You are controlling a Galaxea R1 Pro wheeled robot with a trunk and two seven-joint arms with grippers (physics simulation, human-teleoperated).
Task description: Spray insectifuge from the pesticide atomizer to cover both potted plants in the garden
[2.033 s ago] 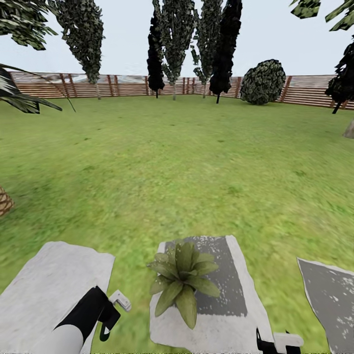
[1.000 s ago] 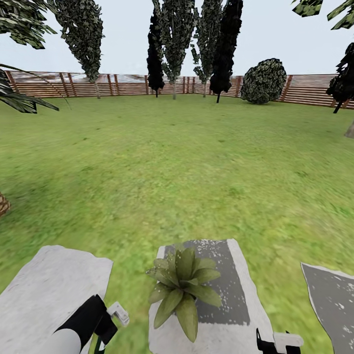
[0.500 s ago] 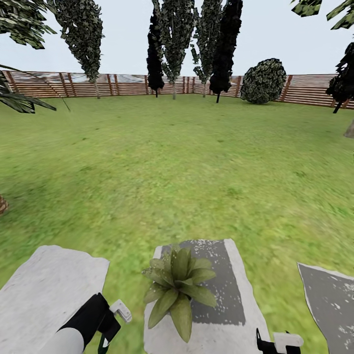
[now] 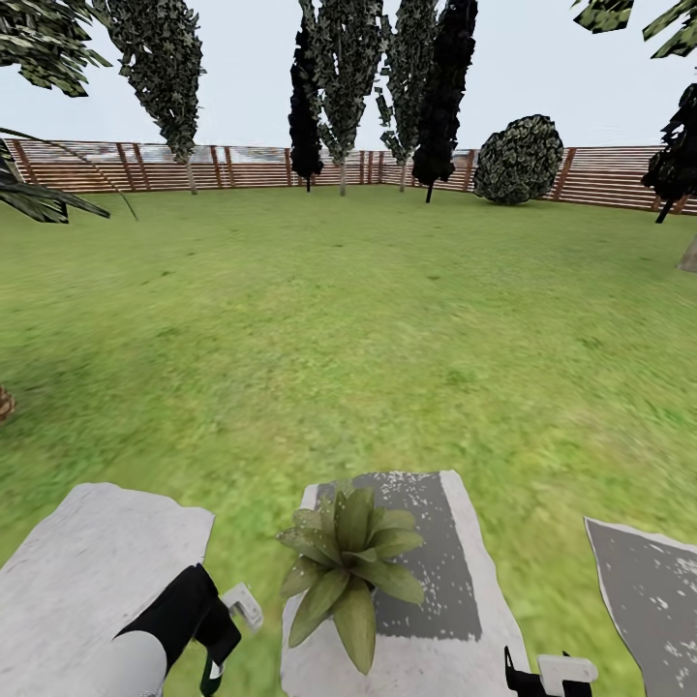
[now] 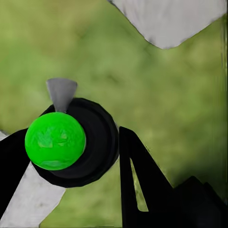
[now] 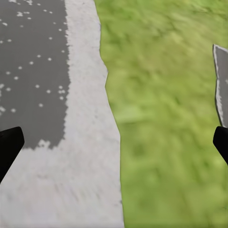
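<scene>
**Entry: garden, spray stage**

1. Small hand sprayer w/ black body and bright green head (pesticide atomizer) [image 4: 240, 606]: near left, clamped in left hand [image 4: 218, 634]. In left wrist view the round dark body [image 5: 95, 142] sits betw. the two black fingers [image 5: 137, 180], w/ a bright green ball on it and a grey cone nozzle pointing off over grass.
2. Low rosette of broad pointed green leaves (potted plant) [image 4: 347, 566]: near centre, on the near-left corner of the grey-and-white middle stepping stone [image 4: 445, 639], just right of the atomizer and not touching it.
3. Right hand [image 4: 547, 673]: near right, low edge of head view. Spread wide and holding nothing. Its fingertips [image 6: 9, 147] stand at opp. edges of the right wrist view, over the stone's rim and grass.
4. Pale left stepping stone [image 4: 87, 561], dark right stepping stone [image 4: 649, 600], green lawn [image 4: 368, 329], brown slatted fence [image 4: 242, 166] far.

**Change vs. 2 s ago:** plant and stones sit a touch further left and lower in head view, all together, so the camera shifted and the things didn't. Left hand w/ atomizer is slightly lower and nearer.

**Meaning (est.):** pick-up is done. Robot is settling in front of this plant, and next the nozzle needs turning onto the leaves.
</scene>
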